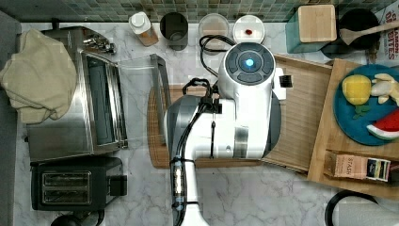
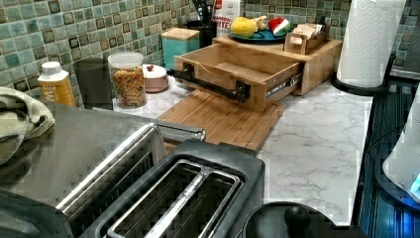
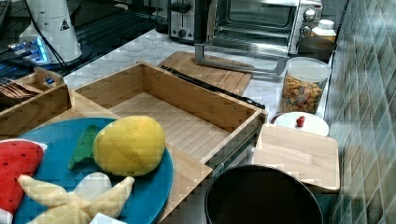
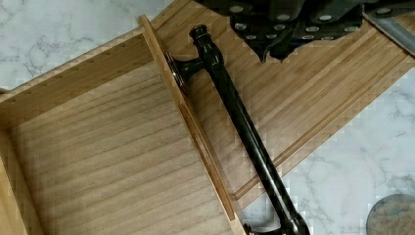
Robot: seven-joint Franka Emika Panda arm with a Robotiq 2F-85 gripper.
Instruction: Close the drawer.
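I count one drawer, pulled well out of its wooden box, with one black bar handle across its front. In the left view the open drawer hangs over one cutting board on the marble tabletop. From the right view the drawer looks empty inside, and the handle runs along its far face.

On top of the box sits one blue plate carrying toy food: one yellow fruit, one watermelon slice and one pale star-shaped piece.

Elsewhere I count one toaster oven with its door down, one toaster, one jar of cereal, one paper-towel roll and one cloth lying on the oven.

In the top view the arm covers the board and the drawer's front edge. In the wrist view the gripper hangs above the board, just outside the drawer, close to one end of the handle but not touching it. It has hold of nothing that I can see; I cannot tell how far apart its fingers stand.
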